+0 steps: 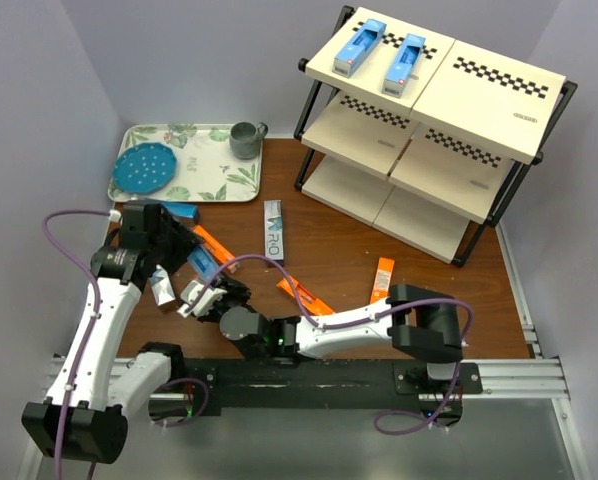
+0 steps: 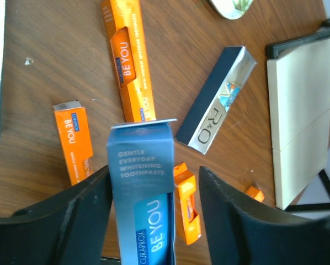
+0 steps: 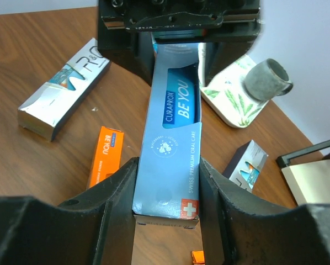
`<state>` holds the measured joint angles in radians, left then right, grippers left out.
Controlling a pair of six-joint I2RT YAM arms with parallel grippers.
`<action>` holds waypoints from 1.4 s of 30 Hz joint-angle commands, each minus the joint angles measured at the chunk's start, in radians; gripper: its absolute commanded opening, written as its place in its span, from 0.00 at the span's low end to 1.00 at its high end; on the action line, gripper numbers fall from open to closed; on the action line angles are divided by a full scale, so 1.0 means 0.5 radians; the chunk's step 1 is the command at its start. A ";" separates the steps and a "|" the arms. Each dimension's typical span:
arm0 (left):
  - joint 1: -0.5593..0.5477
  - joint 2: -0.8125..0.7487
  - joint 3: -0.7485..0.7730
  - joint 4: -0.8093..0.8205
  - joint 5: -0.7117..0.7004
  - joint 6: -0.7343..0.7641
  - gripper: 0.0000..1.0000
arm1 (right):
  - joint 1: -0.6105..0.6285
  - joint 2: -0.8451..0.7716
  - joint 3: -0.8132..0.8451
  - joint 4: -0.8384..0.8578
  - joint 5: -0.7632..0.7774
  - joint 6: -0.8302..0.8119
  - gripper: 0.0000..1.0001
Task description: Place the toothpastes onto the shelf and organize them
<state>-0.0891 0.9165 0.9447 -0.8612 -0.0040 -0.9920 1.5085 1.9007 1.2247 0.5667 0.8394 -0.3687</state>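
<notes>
At the far left corner of the brown wooden table (image 1: 359, 250): a rectangular white tray with a green leaf print (image 1: 224, 188), lying flat, long side along the far edge. Holds a round teal-blue plate dotted with small pale spots (image 1: 146, 167) on its left half. Carries an upright grey ceramic mug (image 1: 245, 140) at its far right corner, handle turned toward the right edge.

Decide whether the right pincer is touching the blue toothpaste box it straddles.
Touching. In the right wrist view, both fingers of the right pincer press flush against the long sides of the blue toothpaste box; no gap shows.
</notes>
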 commanded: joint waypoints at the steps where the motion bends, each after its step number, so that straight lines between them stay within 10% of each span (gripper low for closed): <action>1: -0.046 -0.032 0.194 0.108 0.014 0.134 0.73 | 0.002 -0.193 0.078 -0.243 -0.203 0.240 0.13; 6: -0.076 -0.017 0.384 0.182 -0.124 0.385 0.89 | -0.010 -0.334 0.079 -0.491 -0.206 0.372 0.08; 18: -0.310 -0.210 0.685 0.317 -0.624 1.094 0.93 | -0.277 -0.696 0.428 -1.476 -0.283 0.722 0.07; 42: -0.429 -0.827 -0.453 0.921 -0.440 1.355 0.93 | -1.231 -0.976 1.640 -2.398 0.119 0.468 0.12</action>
<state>-0.2928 0.5098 0.7490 -0.5156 -0.2501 -0.3454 0.9508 1.4368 1.9778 -0.6224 0.8562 -0.0814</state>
